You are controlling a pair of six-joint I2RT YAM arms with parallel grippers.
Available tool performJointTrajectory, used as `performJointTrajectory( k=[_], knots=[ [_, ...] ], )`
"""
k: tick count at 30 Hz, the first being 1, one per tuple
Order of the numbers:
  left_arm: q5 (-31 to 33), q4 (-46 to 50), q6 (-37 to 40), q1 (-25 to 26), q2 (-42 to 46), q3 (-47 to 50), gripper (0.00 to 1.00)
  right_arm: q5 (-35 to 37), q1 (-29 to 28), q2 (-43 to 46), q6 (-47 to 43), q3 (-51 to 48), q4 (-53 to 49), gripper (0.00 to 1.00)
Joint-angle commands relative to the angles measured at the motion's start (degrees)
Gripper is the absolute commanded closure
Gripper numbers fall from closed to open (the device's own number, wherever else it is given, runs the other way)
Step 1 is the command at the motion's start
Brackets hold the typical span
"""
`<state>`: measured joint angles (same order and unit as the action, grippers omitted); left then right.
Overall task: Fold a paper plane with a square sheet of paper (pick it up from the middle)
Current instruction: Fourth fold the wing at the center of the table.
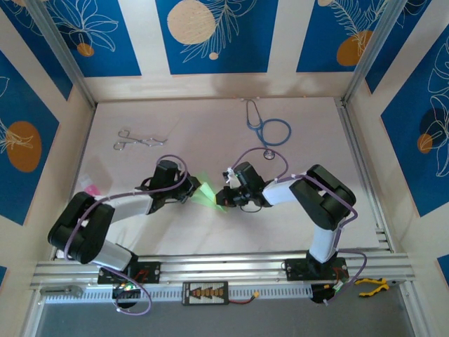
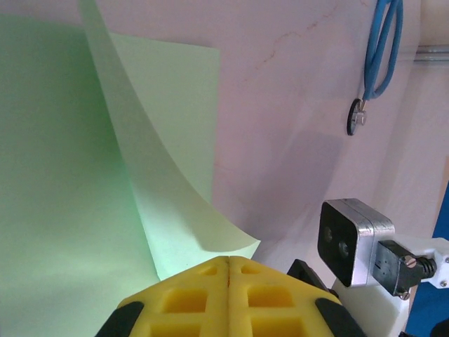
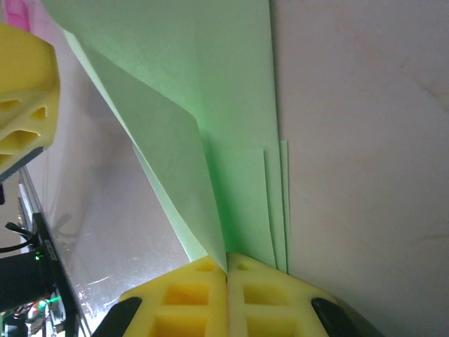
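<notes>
Green paper, pale and thin, is the sheet of paper (image 1: 210, 196), held over the table (image 1: 295, 168) midway between the two arms in the top view, with the left gripper (image 1: 192, 190) and the right gripper (image 1: 226, 197) meeting it from either side. That view alone takes in the metal forceps (image 1: 137, 140) far back on the left, the whole blue stethoscope (image 1: 269, 130) at the back right, and a small black box with yellow triangles (image 1: 205, 291) on the front rail. From the left wrist, the yellow pads are pressed together on a curled-up flap, while the rest of the sheet (image 2: 56, 175) is folded over; the stethoscope's disc (image 2: 358, 116) lies beyond. From the right wrist, the pads are likewise closed, pinching a raised layer above stacked folded edges (image 3: 277, 203), with the left gripper's yellow finger (image 3: 24, 105) at the side.
</notes>
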<state>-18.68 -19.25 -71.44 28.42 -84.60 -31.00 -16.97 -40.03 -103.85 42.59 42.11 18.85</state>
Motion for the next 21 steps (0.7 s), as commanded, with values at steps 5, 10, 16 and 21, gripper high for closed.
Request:
performJointTrajectory(
  k=[5,10,16,21],
  knots=[
    [-4.4,-8.2,0.1,1.4,-5.7,-1.2,0.95,-2.6,0.8,-1.8,2.6,0.0,-3.2,1.0],
    [-3.5,-10.3,-0.5,1.5,-8.2,-1.3,0.95,-2.5,0.9,-1.7,2.6,0.6,-4.9,1.0],
    [0.1,-5.7,0.2,1.5,-8.8,-1.2,0.96,-2.3,0.8,-1.6,2.1,1.7,-7.5,1.0],
    [0.7,-6.1,0.6,1.5,-9.6,-0.4,0.96,1.8,-0.1,-0.3,1.0,2.9,-12.4,1.0]
  ],
)
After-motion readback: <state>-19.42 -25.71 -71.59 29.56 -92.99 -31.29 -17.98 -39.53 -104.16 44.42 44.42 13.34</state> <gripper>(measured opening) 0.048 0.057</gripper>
